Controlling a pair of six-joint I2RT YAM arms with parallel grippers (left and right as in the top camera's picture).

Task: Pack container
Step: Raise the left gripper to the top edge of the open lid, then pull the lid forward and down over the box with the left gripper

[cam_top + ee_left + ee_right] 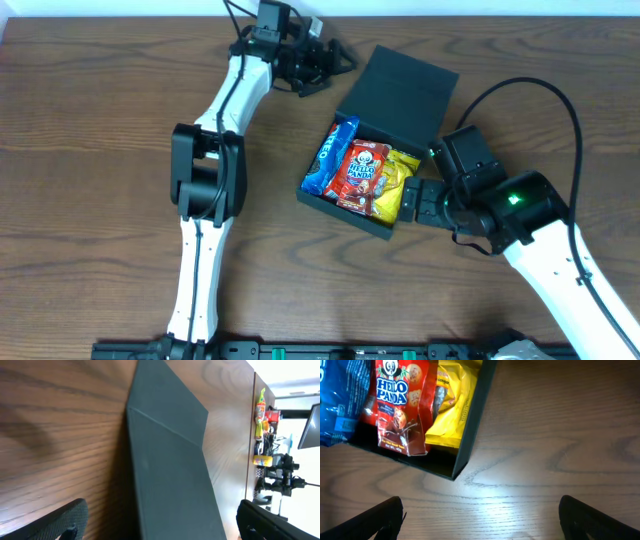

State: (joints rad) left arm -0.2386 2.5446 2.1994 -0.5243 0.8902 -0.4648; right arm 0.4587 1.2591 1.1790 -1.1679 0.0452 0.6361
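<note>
Both end effectors were spread wide with nothing in them. The right end effector (416,198) hung just beside the container's (345,215) near right corner, fingers pointed at it, and in its wrist view there was only bare wood between the fingers. The left end effector (322,62) sat near the back of the lid (405,88), apart from it, and its own camera looked straight along the dark flap.

Headcount: two arms, two end effectors, one container, at least four snack packets.

The desk (90,150) was dark brown wood grain, with some glare near the right arm. Past the far desk edge the left wrist view caught a bit of the room, some cluttered gear (272,460) and what looked like a screen edge, too small to make out properly.

The container itself was a matte green-black square box sitting about the middle of the desk, turned at an angle, with the flap lid thrown open toward the back. Inside, side by side, were a blue Oreo packet (328,155) on the left, a red Hello Panda packet (358,172) in the middle, another red packet partly under the blue one, and a yellow packet (395,182) on the right, against the wall nearest the right arm. The middle one partly overlapped the yellow.
</note>
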